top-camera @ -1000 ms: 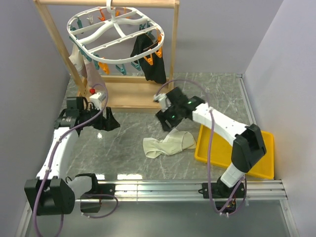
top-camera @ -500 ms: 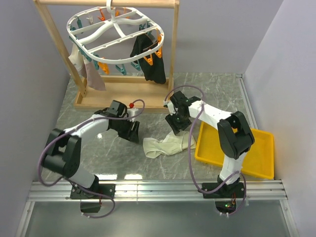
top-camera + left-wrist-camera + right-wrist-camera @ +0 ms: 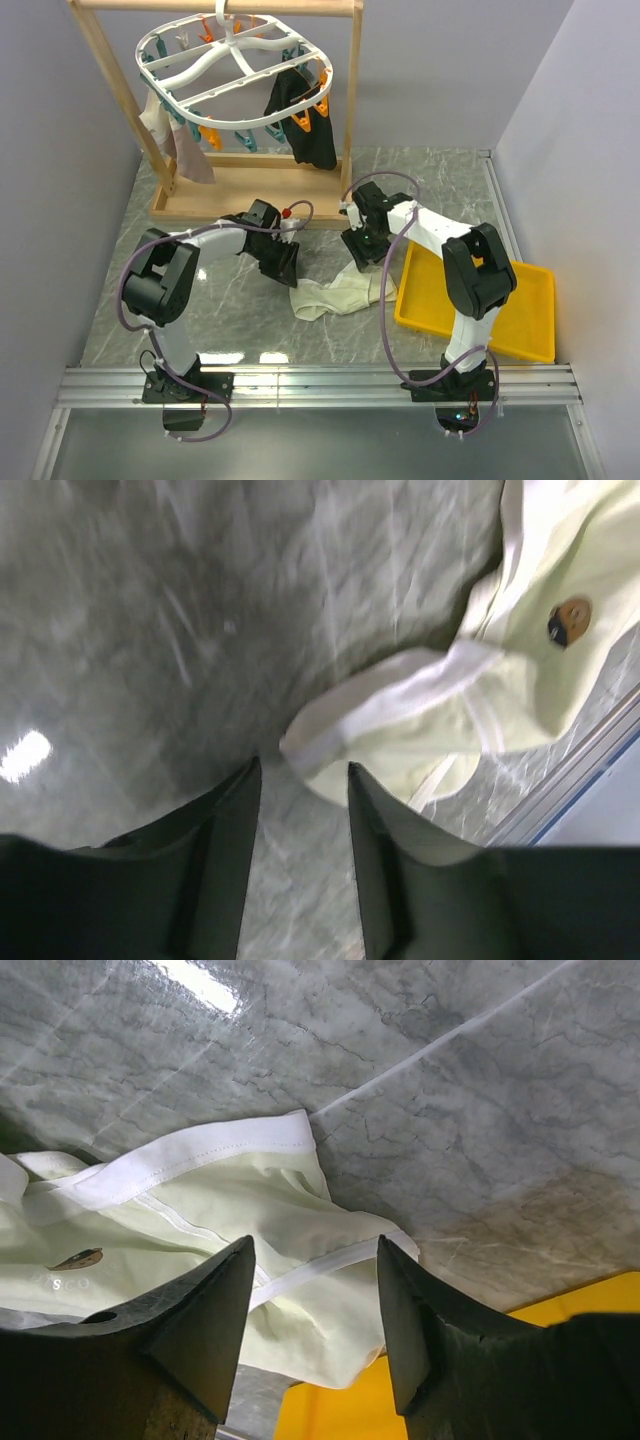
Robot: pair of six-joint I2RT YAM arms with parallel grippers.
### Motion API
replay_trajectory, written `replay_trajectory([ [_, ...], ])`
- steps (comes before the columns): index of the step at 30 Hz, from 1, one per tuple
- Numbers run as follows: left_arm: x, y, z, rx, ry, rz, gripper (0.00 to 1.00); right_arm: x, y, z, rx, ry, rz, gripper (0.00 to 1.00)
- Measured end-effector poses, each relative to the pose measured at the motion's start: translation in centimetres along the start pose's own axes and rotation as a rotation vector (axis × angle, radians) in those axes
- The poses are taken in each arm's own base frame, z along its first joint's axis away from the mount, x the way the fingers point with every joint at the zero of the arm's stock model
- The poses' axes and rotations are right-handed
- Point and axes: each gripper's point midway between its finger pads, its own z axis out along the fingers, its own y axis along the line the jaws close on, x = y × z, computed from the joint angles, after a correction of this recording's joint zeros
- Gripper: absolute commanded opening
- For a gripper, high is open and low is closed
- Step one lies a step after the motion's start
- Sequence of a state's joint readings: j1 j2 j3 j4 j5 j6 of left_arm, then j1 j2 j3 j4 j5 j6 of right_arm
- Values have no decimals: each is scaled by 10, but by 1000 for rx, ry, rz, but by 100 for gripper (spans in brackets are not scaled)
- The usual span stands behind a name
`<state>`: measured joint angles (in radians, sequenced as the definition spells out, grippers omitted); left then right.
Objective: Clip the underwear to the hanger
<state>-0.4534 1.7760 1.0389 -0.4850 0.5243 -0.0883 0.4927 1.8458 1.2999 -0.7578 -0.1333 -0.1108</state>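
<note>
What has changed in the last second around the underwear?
The left gripper swung in from the far left to the left edge of the underwear; the right gripper shifted slightly right, over its other end. Both sets of fingers are open; nothing is gripped. The underwear, the hanger and the black garment clipped to it stayed put.
</note>
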Motion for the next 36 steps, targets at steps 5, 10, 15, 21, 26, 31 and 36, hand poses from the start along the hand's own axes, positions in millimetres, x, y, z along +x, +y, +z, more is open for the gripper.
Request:
replay_trajectory([
  [5, -10, -3, 8, 17, -8, -8, 24, -1, -3, -1, -31, -8, 39, 57],
  [10, -14, -7, 8, 26, -5, 13, 0, -3, -13, -6, -52, -29, 82, 55],
  [15, -22, -19, -24, 9, -70, 137, 0, -7, -13, -19, -91, -84, 101, 54],
  [21, -37, -56, -92, -15, -268, 409, 1, -21, -1, -33, -165, -168, 91, 52],
  [26, -12, -59, -90, -44, -211, 550, 0, -28, 7, -33, -213, -191, 100, 49],
  [31, 28, -35, -75, -83, -68, 546, 0, -27, 5, -17, -197, -151, 126, 47],
  [36, 30, -30, -74, -103, -52, 557, 1, -19, -3, 8, -152, -81, 173, 43],
])
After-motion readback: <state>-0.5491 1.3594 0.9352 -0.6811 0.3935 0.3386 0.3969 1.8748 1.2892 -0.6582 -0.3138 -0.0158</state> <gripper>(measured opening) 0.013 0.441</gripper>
